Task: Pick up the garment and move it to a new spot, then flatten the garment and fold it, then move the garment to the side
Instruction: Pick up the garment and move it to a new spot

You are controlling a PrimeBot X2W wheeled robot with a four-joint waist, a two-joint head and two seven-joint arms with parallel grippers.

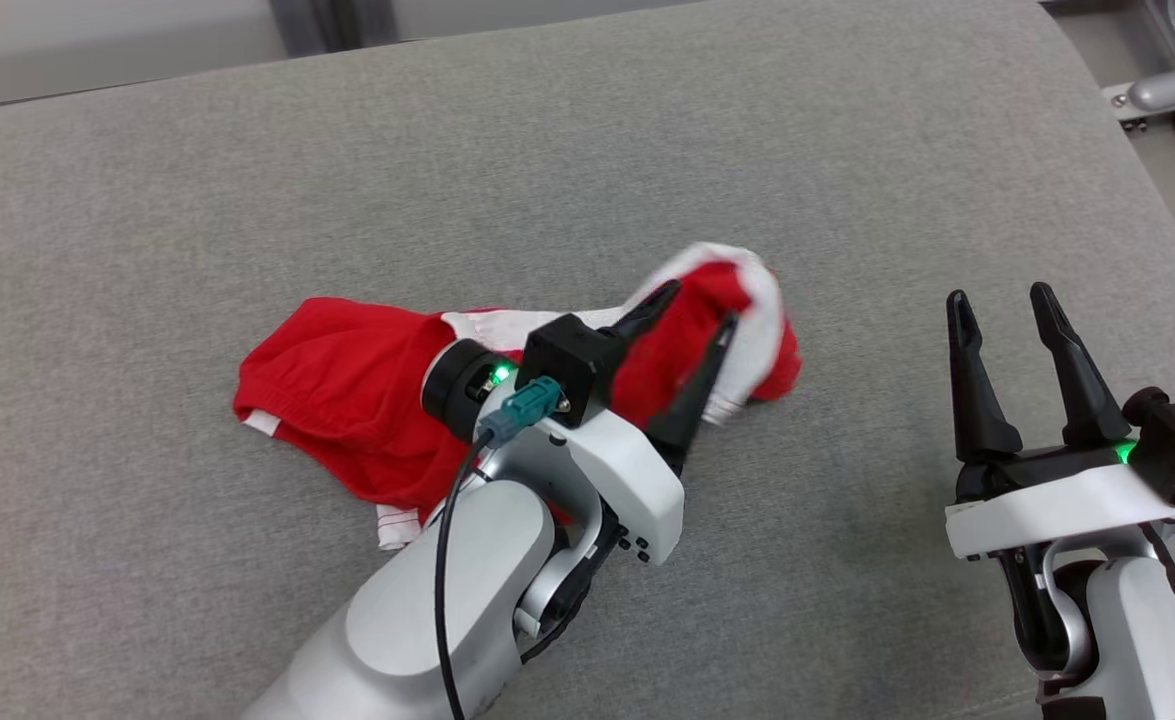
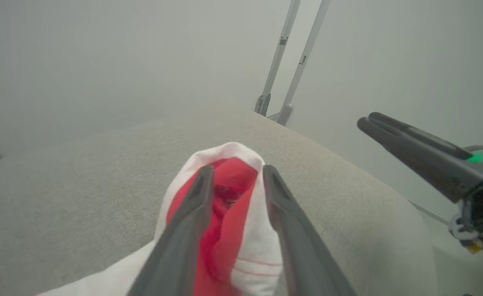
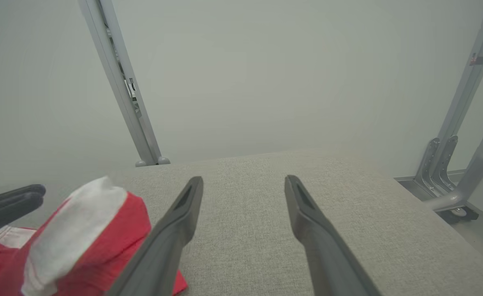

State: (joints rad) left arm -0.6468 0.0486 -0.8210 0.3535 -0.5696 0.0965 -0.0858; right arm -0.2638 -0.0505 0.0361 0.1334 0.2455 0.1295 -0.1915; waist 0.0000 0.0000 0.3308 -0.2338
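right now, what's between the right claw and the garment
Bare grey padded surface; the head view shows nothing lying on that stretch between the right claw and the garment.

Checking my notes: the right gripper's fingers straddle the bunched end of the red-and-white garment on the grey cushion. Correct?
No: the left gripper, not the right gripper, straddles the bunched end of the red-and-white garment; the head view shows it.

text: none legible | brands: none legible | numbers: none legible | labels: small reddish tag (image 3: 477,59) on the grey metal post (image 3: 465,94) in the right wrist view, too blurred to read | signs: none legible
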